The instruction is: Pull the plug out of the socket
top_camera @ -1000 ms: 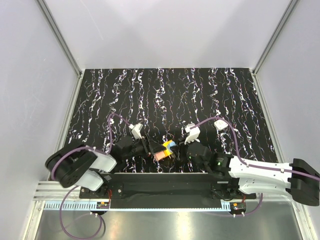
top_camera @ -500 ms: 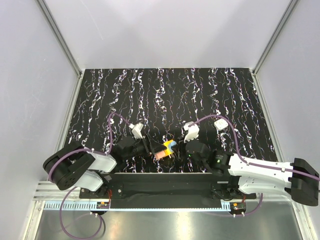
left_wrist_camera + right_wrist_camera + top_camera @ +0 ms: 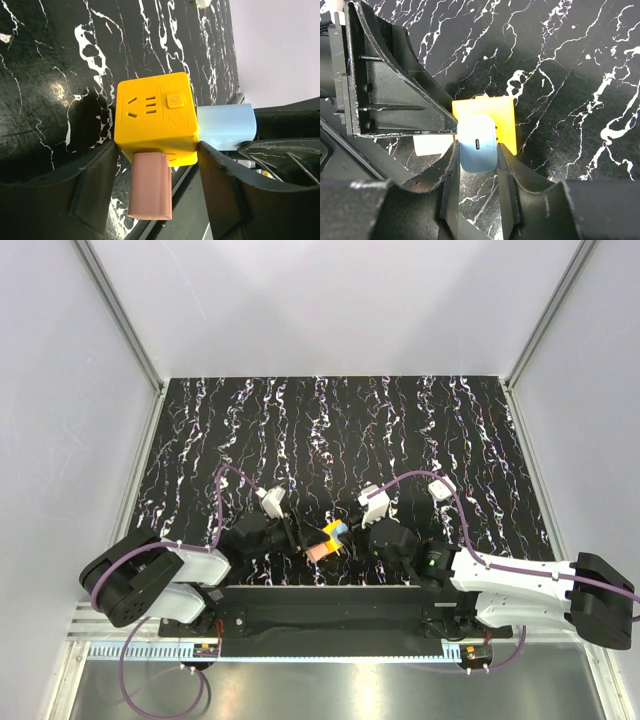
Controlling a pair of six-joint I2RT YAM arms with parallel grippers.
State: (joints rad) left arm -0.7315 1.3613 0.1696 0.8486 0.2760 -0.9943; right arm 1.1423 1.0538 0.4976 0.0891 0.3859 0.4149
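Observation:
The yellow cube socket sits low over the black marbled table, held between my left gripper's two black fingers. A pink plug sticks out of one face and a light-blue plug out of another. My right gripper is shut on the light-blue plug, with the socket behind it. In the top view the socket lies between the left gripper and the right gripper, near the front edge.
The black rail carrying both arm bases runs along the near edge, just in front of the socket. Purple cables loop above each wrist. Grey walls enclose the table on three sides.
The right arm has moved left and brought its gripper up to the socket's blue plug. The left arm and the socket have barely moved.

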